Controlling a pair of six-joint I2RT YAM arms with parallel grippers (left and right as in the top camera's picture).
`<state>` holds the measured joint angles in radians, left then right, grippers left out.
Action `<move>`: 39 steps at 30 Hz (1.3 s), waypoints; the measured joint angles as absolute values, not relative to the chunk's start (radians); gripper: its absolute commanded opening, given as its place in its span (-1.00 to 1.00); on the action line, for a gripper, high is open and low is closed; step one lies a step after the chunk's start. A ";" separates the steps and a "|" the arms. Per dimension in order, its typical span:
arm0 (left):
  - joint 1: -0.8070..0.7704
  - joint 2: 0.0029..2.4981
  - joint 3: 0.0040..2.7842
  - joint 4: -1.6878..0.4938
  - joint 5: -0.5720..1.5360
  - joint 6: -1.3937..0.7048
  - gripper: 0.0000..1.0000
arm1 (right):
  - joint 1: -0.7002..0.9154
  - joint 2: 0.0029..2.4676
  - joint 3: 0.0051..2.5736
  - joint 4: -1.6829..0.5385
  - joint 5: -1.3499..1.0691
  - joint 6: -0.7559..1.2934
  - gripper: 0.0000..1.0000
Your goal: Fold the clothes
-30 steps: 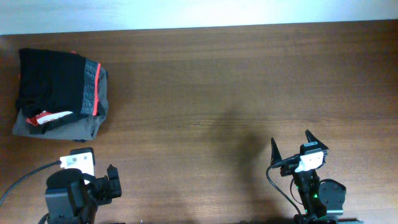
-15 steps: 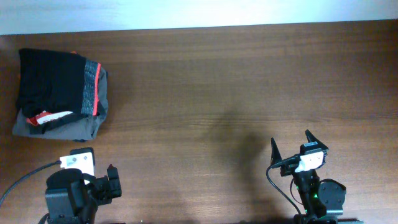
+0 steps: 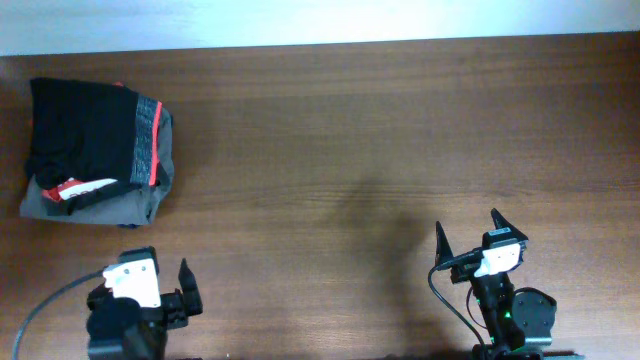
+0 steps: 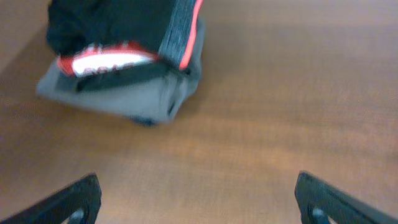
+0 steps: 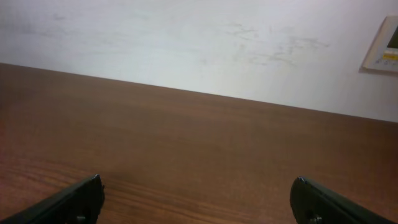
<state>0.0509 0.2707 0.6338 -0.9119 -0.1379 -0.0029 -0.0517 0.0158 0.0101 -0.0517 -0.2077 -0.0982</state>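
The black trousers (image 3: 85, 135) lie folded on top of a stack at the table's far left, their grey-red stripe band (image 3: 148, 142) on the right side. They also show in the left wrist view (image 4: 118, 25), blurred. My left gripper (image 4: 198, 202) is open and empty near the front edge, well below the stack. My right gripper (image 5: 198, 202) is open and empty at the front right, over bare wood; in the overhead view (image 3: 468, 232) its fingers point up the table.
Under the trousers lie a red T-shirt with white lettering (image 3: 78, 189) and a grey folded garment (image 3: 120, 208). The brown wooden table (image 3: 380, 130) runs to a white wall (image 5: 186, 43) at the back.
My left arm has hardly shifted but turned a little. The right arm and the stack have not moved.
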 measured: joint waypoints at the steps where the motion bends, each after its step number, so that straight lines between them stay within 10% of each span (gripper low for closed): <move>1: 0.051 0.239 0.589 -0.857 -0.129 -0.002 0.98 | -0.052 0.016 0.010 -0.052 -0.208 -0.098 0.98; 15: 0.051 0.018 0.059 0.035 0.036 -0.004 0.98 | -0.052 0.016 0.010 -0.052 -0.208 -0.098 0.98; 39: 0.035 0.014 0.015 -0.070 0.095 -0.004 0.98 | -0.052 0.016 0.010 -0.052 -0.208 -0.098 0.98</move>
<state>0.0345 0.0135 0.0154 -0.0696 0.0948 -0.0036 -0.0517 0.0158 0.0101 -0.0521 -0.2077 -0.0982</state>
